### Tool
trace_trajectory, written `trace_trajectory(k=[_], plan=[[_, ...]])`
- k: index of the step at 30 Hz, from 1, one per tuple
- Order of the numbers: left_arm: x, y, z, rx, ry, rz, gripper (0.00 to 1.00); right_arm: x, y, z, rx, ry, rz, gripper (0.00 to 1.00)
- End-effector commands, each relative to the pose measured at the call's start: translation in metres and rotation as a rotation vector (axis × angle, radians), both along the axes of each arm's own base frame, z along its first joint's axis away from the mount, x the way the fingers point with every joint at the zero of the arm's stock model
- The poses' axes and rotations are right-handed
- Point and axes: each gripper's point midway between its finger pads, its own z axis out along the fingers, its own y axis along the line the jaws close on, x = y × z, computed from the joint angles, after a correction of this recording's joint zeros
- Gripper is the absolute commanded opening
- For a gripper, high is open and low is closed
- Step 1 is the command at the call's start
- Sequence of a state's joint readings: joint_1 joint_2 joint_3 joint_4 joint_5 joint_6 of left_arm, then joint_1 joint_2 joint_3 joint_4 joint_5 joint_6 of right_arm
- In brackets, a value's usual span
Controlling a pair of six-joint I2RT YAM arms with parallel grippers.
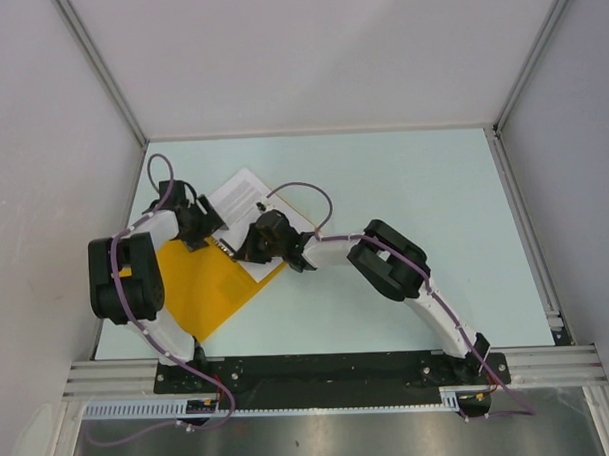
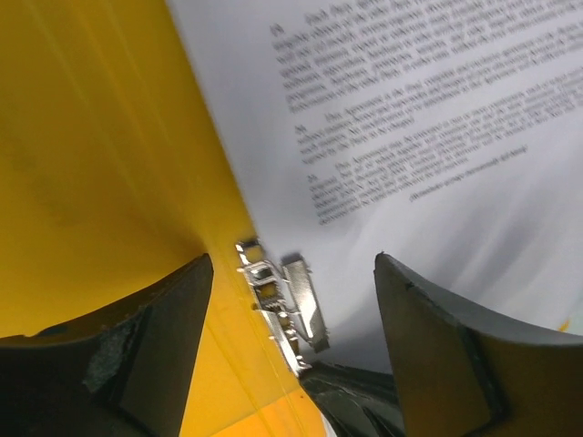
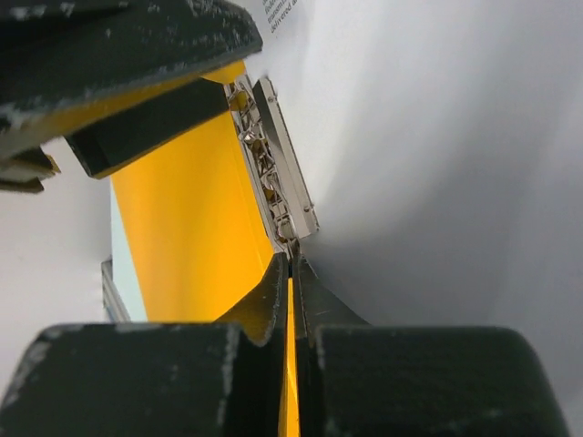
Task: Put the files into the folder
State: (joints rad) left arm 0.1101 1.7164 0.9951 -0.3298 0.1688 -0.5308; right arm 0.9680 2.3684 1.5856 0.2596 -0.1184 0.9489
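The orange-yellow folder (image 1: 202,287) lies open at the left of the table. White printed files (image 1: 245,195) stick out past its far edge. My right gripper (image 1: 247,248) is shut at the near end of the folder's metal clip (image 3: 273,168). The white sheet (image 3: 437,164) lies right of the clip. My left gripper (image 2: 291,309) is open, its fingers (image 2: 173,337) astride the clip (image 2: 282,305), with yellow folder (image 2: 100,155) to the left and printed paper (image 2: 410,109) to the right. It shows in the top view (image 1: 199,224) over the folder's far corner.
The pale green table (image 1: 413,184) is walled by white panels with metal rails (image 1: 530,230) at the sides. The two grippers sit close together over the folder's spine; the left gripper's finger (image 3: 137,45) shows in the right wrist view.
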Motion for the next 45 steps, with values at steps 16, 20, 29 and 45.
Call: trace_trajectory(k=[16, 20, 29, 45], plan=[[-0.051, -0.035, -0.045, -0.098, 0.181, 0.002, 0.74, -0.047, -0.07, -0.124, -0.403, 0.162, 0.024, 0.0], [-0.051, -0.036, -0.045, -0.097, 0.181, -0.006, 0.74, -0.047, -0.045, -0.072, -0.203, 0.163, 0.117, 0.0], [-0.051, -0.039, -0.042, -0.09, 0.172, -0.024, 0.73, -0.053, -0.016, -0.014, 0.064, 0.222, 0.186, 0.0], [-0.041, -0.084, -0.031, -0.11, 0.138, -0.179, 0.76, -0.032, -0.039, 0.005, -0.004, 0.136, 0.182, 0.37]])
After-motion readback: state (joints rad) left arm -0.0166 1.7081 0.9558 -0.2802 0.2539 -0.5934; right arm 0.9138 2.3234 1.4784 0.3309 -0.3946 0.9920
